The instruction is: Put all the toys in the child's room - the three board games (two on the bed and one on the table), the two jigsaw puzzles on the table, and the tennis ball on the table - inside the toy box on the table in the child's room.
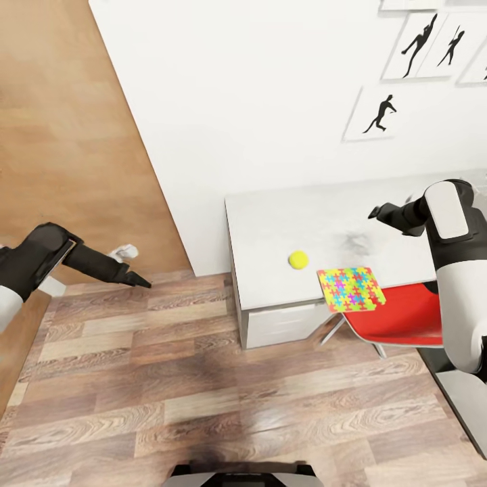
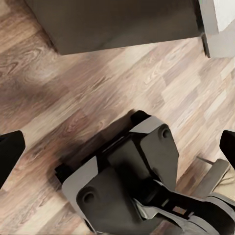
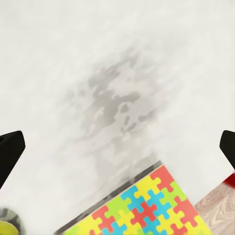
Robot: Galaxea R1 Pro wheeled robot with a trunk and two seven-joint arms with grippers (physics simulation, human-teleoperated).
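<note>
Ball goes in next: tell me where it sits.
Head view: the ball lies on the table, near its front edge, just left of the puzzle.

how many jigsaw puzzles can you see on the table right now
1. The jigsaw puzzle lies at the table's front edge, overhanging the red chair, beside the tennis ball. A second may lie outside the frame.

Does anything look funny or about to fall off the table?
Yes. The thin, flat multicoloured jigsaw puzzle sheet lies turned at an angle and hangs past the front edge of the pale grey table, above the red chair seat. The small yellow-green tennis ball sits fully on the top.
</note>
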